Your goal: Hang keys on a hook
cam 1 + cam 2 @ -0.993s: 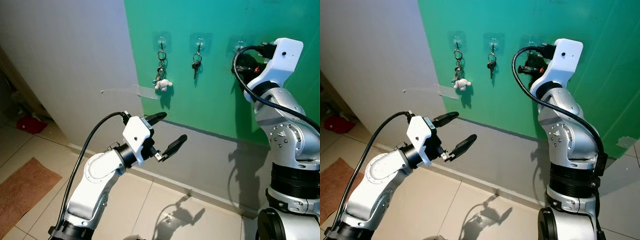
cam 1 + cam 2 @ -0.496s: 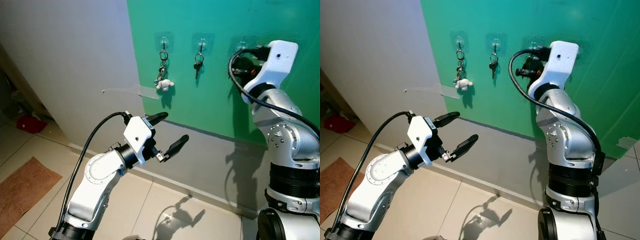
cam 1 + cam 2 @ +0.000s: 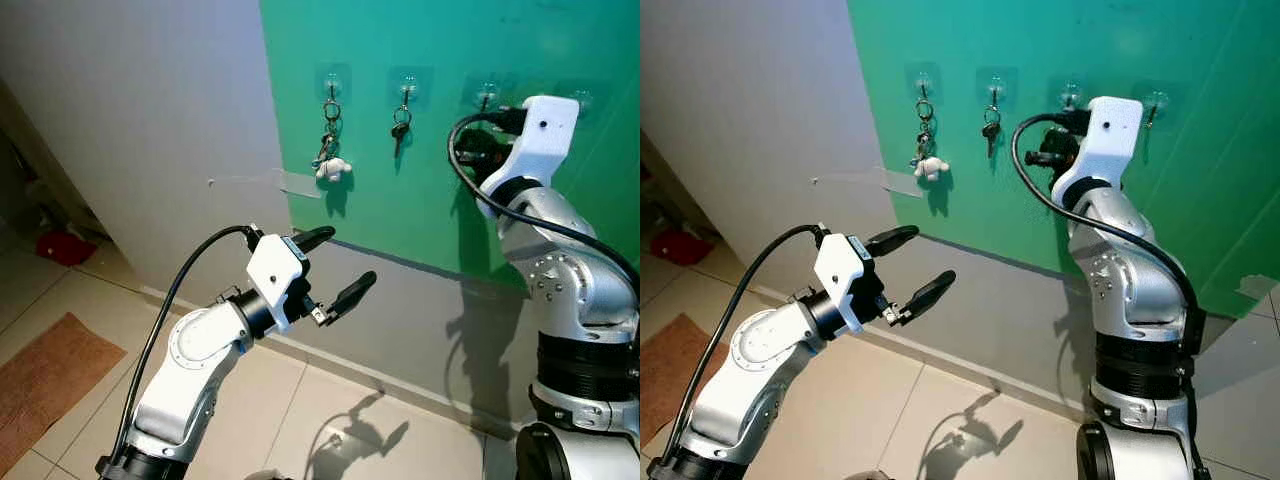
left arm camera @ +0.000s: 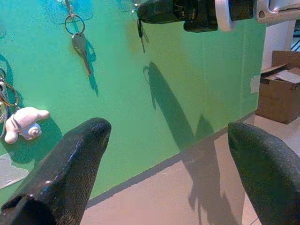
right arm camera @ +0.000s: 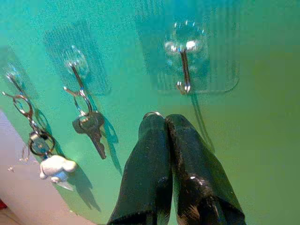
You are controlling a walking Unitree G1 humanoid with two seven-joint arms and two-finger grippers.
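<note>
Moved slightly down and to the left along the green wall (image 3: 560,40) since a second ago: right gripper (image 5: 165,120), fingers pressed together, pinching a key ring (image 5: 153,114) at the tips, just below the clear hook (image 5: 183,70) and not yet on it. Held low and idle: left gripper (image 3: 340,262), fingers spread wide, holding nothing.

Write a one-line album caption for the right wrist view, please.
Right claw, shut on a small metal key ring, just below an empty clear adhesive hook on the green wall.
</note>
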